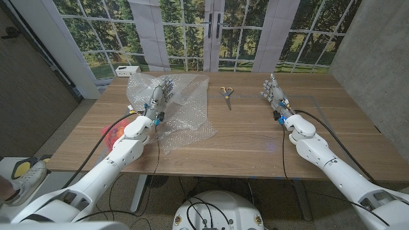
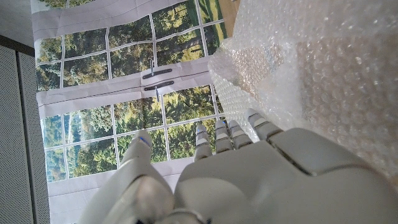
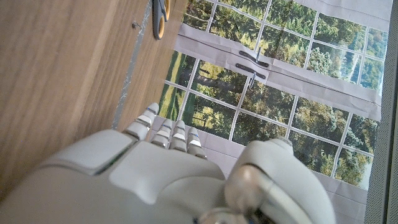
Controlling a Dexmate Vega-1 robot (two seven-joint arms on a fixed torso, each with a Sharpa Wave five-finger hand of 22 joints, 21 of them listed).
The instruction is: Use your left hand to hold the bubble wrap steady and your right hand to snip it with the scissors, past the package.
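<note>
Both hands empty; scissors (image 1: 226, 93) lie between, nearer right hand (image 1: 274, 93).

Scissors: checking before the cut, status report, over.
Scissors untouched on table, between hands. Right hand open, empty. Left hand open at bubble wrap. Nothing in the way.

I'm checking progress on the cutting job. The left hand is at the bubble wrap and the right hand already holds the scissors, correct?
Not quite. The left hand is at the bubble wrap, but the right hand holds nothing. In the head view the scissors lie on the table between the wrap and the right hand, apart from both.
</note>
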